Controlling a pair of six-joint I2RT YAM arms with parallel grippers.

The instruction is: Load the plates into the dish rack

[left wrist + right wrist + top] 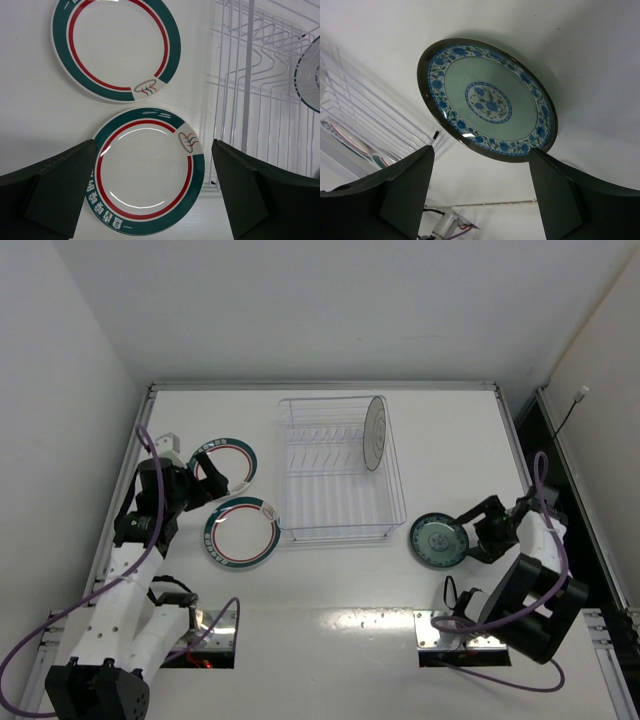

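Two white plates with green rims and red rings lie flat left of the dish rack (335,470): the far one (232,462) and the near one (241,532). My left gripper (205,475) is open and empty above them. In the left wrist view the near plate (147,170) shows between the fingers of the left gripper (152,142), with the far plate (116,47) beyond. The pale plate (376,432) stands upright at the rack's right end. The teal patterned plate (439,539) lies flat right of the rack. My right gripper (482,530) is open beside it. In the right wrist view the right gripper (481,149) sits just short of the teal plate (487,100).
The clear rack also shows in the left wrist view (260,75) and the right wrist view (365,110). White walls enclose the table. A raised edge (320,387) runs along the back. The arm bases and cables (470,625) sit at the near edge.
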